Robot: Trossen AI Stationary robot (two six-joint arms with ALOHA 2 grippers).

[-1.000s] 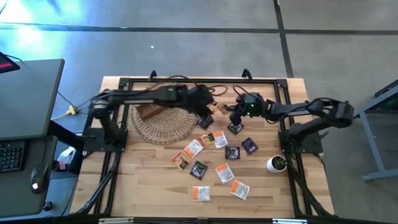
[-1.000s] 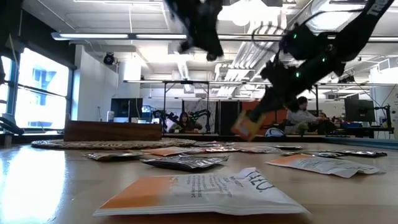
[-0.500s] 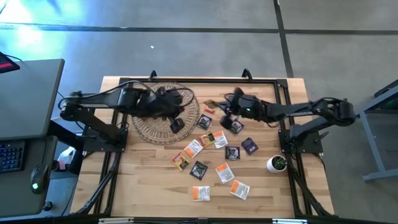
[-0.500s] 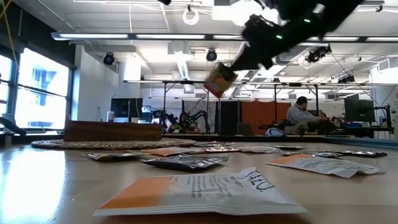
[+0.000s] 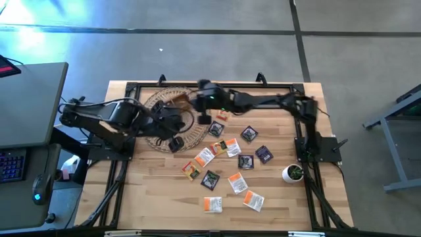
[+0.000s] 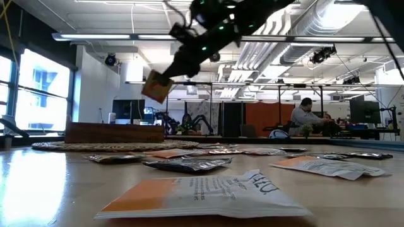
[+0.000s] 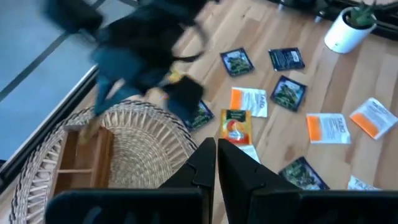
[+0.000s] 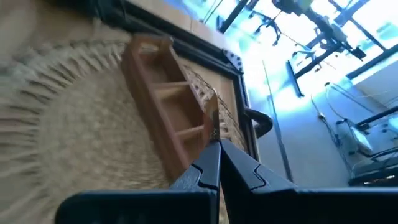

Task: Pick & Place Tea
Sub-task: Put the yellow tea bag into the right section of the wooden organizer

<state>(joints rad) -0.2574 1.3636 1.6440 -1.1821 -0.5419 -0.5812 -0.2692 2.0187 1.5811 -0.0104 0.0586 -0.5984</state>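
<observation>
Several tea sachets point(image 5: 227, 164), white-orange and dark, lie flat on the wooden table; they also show in the left wrist view point(image 7: 283, 93). A brown divided wooden box point(image 8: 165, 93) rests on a round wicker mat point(image 5: 164, 128). My right gripper point(image 6: 166, 75), reaching in from the table's right, is shut on an orange sachet point(image 6: 156, 86) above the mat, near the box. My left gripper point(image 7: 216, 152) is shut and holds nothing; it hovers over the mat's near edge point(image 5: 174, 141). My right gripper pinches the orange sachet's upper corner point(image 6: 162, 79) between its two fingers, slanting down from the table's right. The sachet hangs tilted below the fingertips, clear of the mat and the table. In the right wrist view it shows edge-on point(image 8: 213, 124) between the fingertips.
A small white pot with a plant point(image 5: 293, 173) stands near the table's right edge. A black frame point(image 5: 197, 85) runs around the table. One large sachet point(image 6: 202, 192) lies close to the low camera. A person point(image 6: 306, 116) sits in the room behind.
My right gripper has carried the orange sachet up and toward the table's left, from above the loose sachets to above the wicker mat, rolling its wrist. My left gripper, still shut, has drawn back from the mat's right side toward the table's left and near edges.
</observation>
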